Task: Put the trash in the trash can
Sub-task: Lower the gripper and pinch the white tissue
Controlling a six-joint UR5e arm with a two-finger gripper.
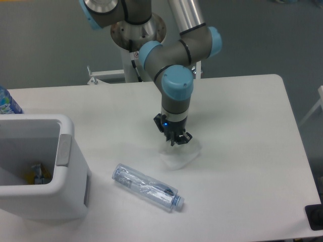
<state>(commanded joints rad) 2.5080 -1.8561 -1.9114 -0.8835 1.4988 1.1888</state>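
A crumpled white sheet (180, 155) lies on the white table near its middle. My gripper (178, 139) points down right above the sheet's far edge, fingers close together at the paper; I cannot tell whether they hold it. A crushed clear plastic bottle (146, 187) with a pale blue cap lies on its side in front of the sheet, cap to the right. The white boxy trash can (43, 201) with a grey tab on its rim stands at the front left, open on top.
Some yellow and grey scraps (38, 174) lie inside the can. A blue-labelled bottle (7, 102) stands at the left edge behind the can. The arm's base (137, 31) rises behind the table. A dark object (315, 218) sits at the front right corner.
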